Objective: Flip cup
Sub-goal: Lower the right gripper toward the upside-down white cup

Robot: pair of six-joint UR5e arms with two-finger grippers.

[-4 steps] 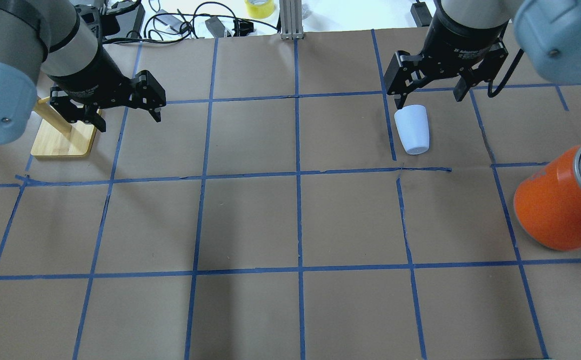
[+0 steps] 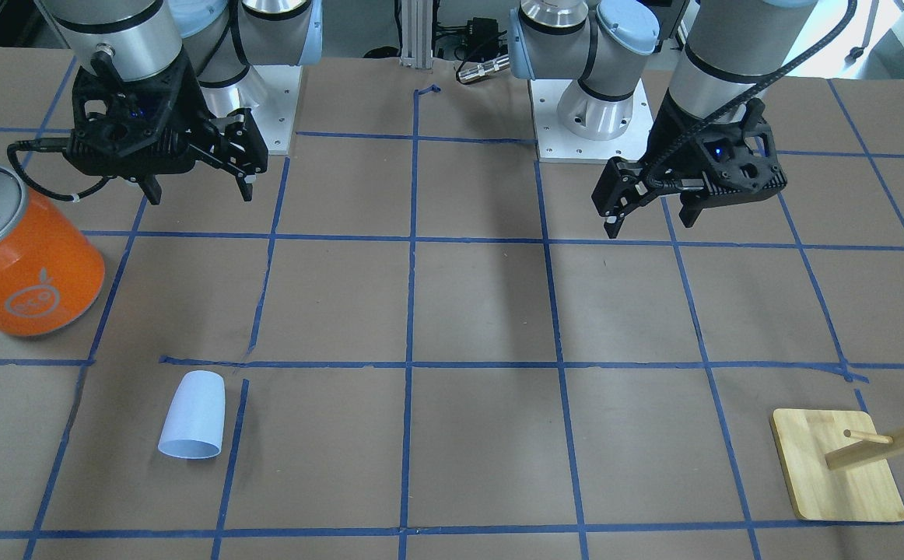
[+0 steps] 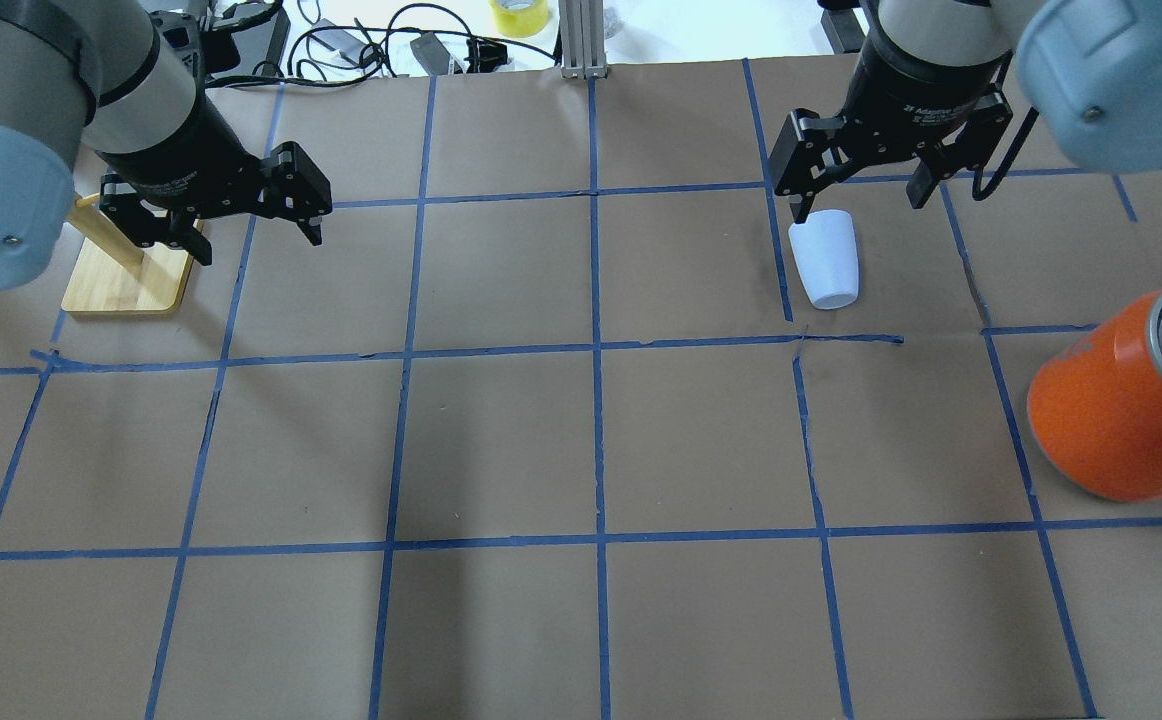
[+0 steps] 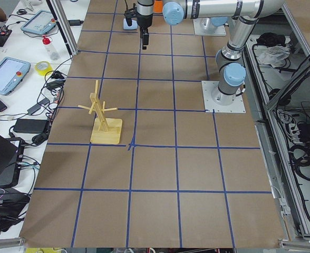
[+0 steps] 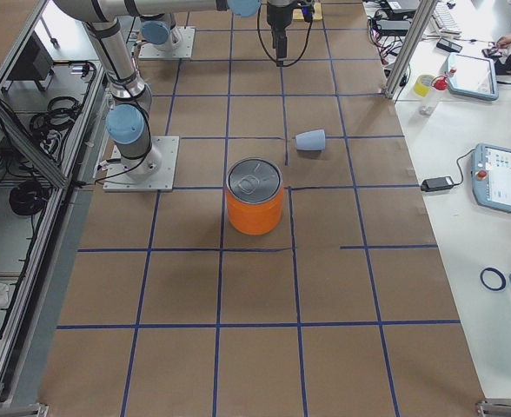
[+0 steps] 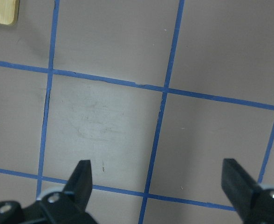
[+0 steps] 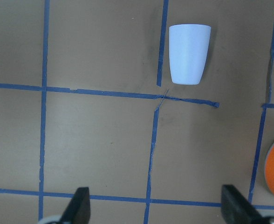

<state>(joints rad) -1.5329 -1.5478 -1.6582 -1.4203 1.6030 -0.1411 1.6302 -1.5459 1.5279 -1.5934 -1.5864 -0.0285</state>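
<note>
The pale blue-white cup (image 3: 823,262) lies on its side on the brown table, its wide mouth pointing away from the robot. It also shows in the front view (image 2: 191,416), the right side view (image 5: 310,140) and the right wrist view (image 7: 189,54). My right gripper (image 3: 856,205) hangs open and empty well above the table near the cup, not touching it; in the front view it is at upper left (image 2: 199,194). My left gripper (image 3: 259,248) is open and empty above the table's left side, at upper right in the front view (image 2: 649,225).
A large orange can with a silver lid (image 3: 1111,420) stands at the table's right edge, close to the cup's square. A wooden peg stand (image 3: 126,280) stands at the far left, farther out than my left gripper. Blue tape lines grid the table.
The right arm has shifted slightly with its gripper still open. The cup and the left arm have not moved.
</note>
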